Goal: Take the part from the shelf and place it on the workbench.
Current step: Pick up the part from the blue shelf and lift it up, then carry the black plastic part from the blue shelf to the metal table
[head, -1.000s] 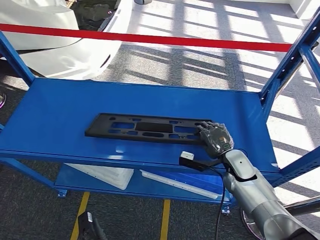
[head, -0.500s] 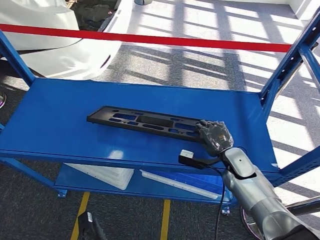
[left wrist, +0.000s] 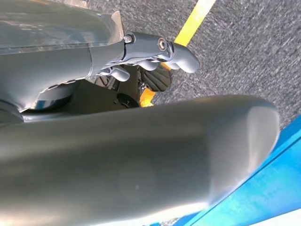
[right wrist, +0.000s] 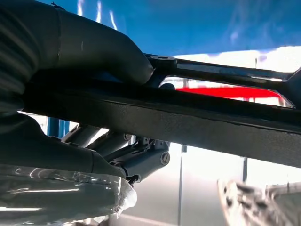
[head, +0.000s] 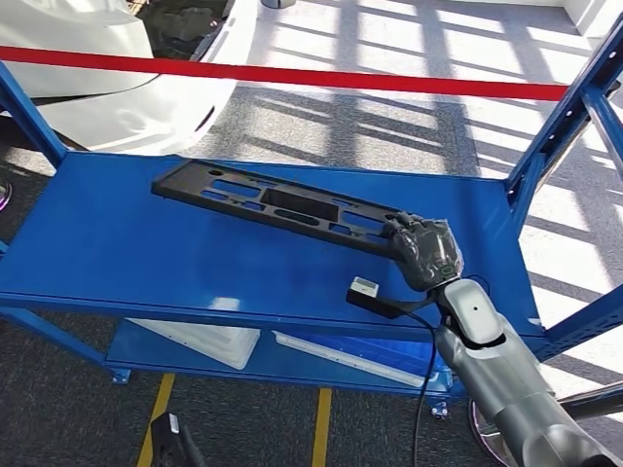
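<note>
A long flat black plastic part (head: 279, 204) with several cut-outs hangs tilted above the blue shelf (head: 110, 243), its far left end raised highest. My right hand (head: 422, 251) grips its right end. In the right wrist view the thumb (right wrist: 106, 49) lies over the part's black bar (right wrist: 199, 117), with the fingers (right wrist: 117, 146) curled under it. My left hand (left wrist: 156, 52) hangs low over grey floor, its fingers loosely curled with nothing in them.
Blue uprights (head: 566, 117) frame the shelf at right and left. White panels (head: 199, 341) lie on the lower shelf. A red barrier tape (head: 309, 76) runs behind, with a white car body (head: 110, 88) beyond. Yellow floor lines (head: 321, 428) mark the ground.
My right hand has lifted the black part off the shelf. Its left end has swung up and away, so the part now stands clear of the shelf surface at a slant.
</note>
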Controlling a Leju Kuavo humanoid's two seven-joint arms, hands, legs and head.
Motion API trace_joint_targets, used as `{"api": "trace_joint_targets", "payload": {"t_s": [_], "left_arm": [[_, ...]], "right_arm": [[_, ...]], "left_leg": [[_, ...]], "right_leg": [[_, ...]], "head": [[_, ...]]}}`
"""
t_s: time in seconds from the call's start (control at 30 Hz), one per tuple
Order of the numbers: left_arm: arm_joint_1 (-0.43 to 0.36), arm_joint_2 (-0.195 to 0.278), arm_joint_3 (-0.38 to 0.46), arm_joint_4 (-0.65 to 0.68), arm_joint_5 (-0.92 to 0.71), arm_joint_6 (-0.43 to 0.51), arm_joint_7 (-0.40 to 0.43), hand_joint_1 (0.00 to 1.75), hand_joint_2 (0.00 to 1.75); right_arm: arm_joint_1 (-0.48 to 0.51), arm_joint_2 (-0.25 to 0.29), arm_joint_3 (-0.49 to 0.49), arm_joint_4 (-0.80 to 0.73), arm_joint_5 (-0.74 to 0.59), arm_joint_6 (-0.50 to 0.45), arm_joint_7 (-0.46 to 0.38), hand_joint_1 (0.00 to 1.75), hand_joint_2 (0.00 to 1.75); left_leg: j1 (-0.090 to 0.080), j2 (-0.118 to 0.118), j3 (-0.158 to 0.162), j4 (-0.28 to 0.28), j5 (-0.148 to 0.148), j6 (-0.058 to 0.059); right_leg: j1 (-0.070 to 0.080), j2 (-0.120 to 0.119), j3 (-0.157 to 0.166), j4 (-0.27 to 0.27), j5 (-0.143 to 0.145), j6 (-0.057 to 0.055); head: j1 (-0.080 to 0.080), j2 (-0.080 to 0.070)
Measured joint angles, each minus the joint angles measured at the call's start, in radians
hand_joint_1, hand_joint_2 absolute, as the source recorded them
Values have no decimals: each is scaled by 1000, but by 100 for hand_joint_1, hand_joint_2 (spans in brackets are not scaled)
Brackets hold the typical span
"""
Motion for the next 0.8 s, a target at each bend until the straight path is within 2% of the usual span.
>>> {"api": "trace_joint_targets", "payload": {"t_s": [0.37,0.57,0.8], "left_arm": [[8,0,5,0,0,21,-21,0,0],[15,0,13,0,0,31,-35,0,0],[27,3,35,0,0,43,-55,0,0]], "right_arm": [[220,-25,-72,-415,57,-55,58,175,175],[380,-24,-86,-574,91,-131,76,175,175],[571,-8,-96,-717,208,-185,94,175,175]], "left_leg": [[0,0,-1,0,0,0],[0,0,-1,0,0,0],[0,0,-1,-1,-1,0]], "right_leg": [[0,0,-1,0,0,0],[0,-1,-1,0,-1,0],[0,-2,-1,0,-2,0]], "head": [[0,0],[0,0],[0,0]]}}
